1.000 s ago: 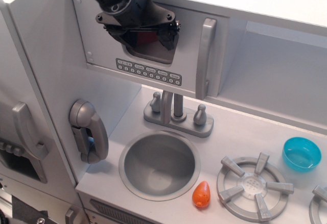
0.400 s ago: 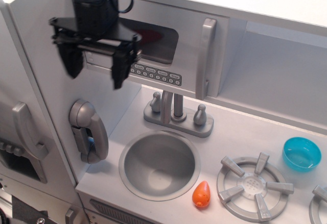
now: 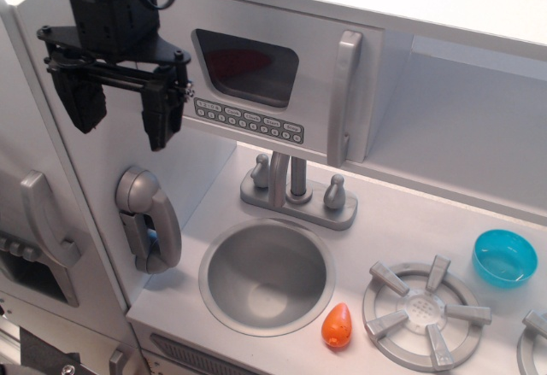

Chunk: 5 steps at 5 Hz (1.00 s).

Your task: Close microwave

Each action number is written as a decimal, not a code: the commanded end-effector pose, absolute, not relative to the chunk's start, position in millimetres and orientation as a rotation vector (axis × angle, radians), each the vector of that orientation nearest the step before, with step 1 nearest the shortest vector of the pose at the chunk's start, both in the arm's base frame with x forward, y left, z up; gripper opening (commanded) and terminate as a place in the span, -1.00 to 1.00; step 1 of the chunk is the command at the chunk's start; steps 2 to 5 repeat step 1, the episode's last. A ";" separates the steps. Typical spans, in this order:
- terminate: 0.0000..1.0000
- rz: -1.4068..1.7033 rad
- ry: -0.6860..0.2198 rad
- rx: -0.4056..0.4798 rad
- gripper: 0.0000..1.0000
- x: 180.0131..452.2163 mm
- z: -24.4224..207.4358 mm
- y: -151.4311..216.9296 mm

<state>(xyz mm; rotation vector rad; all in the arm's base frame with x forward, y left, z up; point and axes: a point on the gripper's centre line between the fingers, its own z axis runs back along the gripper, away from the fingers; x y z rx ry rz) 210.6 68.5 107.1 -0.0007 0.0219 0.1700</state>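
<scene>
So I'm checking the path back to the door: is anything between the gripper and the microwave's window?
Nothing; in the observation.image view only bare grey door panel separates the open gripper from the dark window of the microwave.

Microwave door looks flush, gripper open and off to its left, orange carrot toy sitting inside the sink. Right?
One thing is off: the carrot toy is not inside the sink. It lies on the counter just outside the rim, between the sink and the burner, as observation.image shows. The rest holds: microwave door flush, gripper open and to its left.
</scene>
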 end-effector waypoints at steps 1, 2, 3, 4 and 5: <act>1.00 0.170 -0.015 0.007 1.00 212.5 132.2 73.6; 1.00 0.170 -0.015 0.007 1.00 212.5 132.2 73.6; 1.00 0.170 -0.015 0.007 1.00 212.5 132.2 73.6; 1.00 0.170 -0.015 0.007 1.00 212.5 132.2 73.6; 1.00 0.170 -0.015 0.007 1.00 212.5 132.2 73.6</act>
